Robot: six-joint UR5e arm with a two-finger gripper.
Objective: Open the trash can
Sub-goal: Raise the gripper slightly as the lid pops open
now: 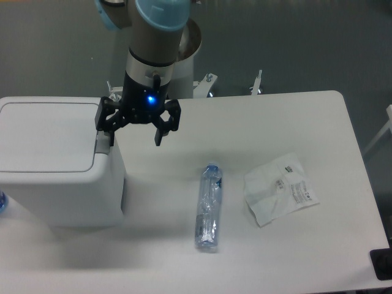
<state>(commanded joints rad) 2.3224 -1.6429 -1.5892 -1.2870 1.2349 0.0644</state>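
The trash can [55,162] is a large boxy white bin at the left of the table, with its flat lid [46,136] shut. A grey push panel [103,142] sits at the lid's right edge. My gripper [135,138] hangs just right of the bin's top right corner, fingers spread open and empty. Its left finger [112,136] is at or just above the grey panel; the right finger [158,137] is over bare table.
A clear plastic bottle [208,207] lies on the white table [275,122] right of the bin. A crumpled white plastic bag [280,188] lies further right. A blue object [2,201] peeks in at the left edge.
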